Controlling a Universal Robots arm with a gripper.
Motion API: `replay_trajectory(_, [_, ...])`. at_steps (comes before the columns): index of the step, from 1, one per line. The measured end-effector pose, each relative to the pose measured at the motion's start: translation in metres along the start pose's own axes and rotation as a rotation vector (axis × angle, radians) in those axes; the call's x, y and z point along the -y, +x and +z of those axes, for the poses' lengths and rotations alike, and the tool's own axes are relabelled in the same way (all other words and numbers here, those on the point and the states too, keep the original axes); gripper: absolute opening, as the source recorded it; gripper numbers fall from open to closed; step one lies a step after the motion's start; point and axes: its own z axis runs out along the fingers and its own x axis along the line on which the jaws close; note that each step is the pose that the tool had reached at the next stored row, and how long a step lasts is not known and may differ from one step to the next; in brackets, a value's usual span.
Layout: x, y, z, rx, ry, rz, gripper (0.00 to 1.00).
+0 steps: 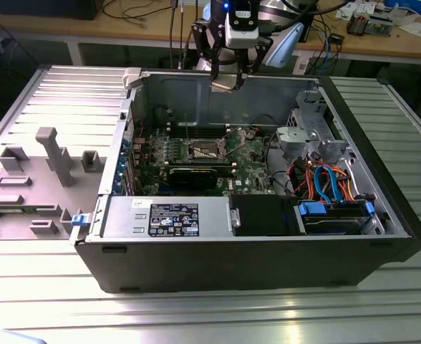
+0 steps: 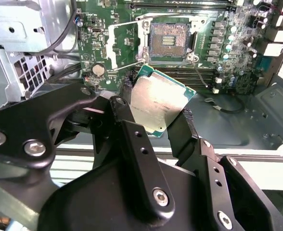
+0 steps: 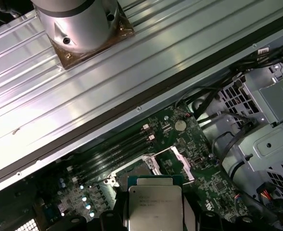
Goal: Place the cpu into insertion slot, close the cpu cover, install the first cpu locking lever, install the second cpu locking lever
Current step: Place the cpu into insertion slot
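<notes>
cpu (image 2: 157,102) edges hidden behind jaws, arm (image 1: 233,32) cropped

Computer case (image 1: 268,251) open on top, so entry from above is free. Gripper (image 1: 225,80), clamped on cpu (image 2: 158,98), hangs over rear wall with air all round. Insertion slot (image 2: 169,41) uncovered, dark centre bare. Cpu cover (image 2: 123,42) flipped up beside slot, blocks side toward drive cage (image 1: 307,136). Long black card (image 1: 196,174) lies just beside slot, on power supply (image 1: 167,215) side. Cables (image 1: 325,183) crowd exterior view's right. Thin lever (image 2: 197,60) possibly raised at slot corner; hard to tell.
</notes>
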Motion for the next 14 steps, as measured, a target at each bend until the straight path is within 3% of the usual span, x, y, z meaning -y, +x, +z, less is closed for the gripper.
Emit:
replay_trajectory(9, [0.0000,0.0000,0.0002,0.0073,-0.0016,0.084,0.54])
replay_trajectory(14, [0.0000,0.0000,0.0002,0.0081,-0.0018,0.092,0.54])
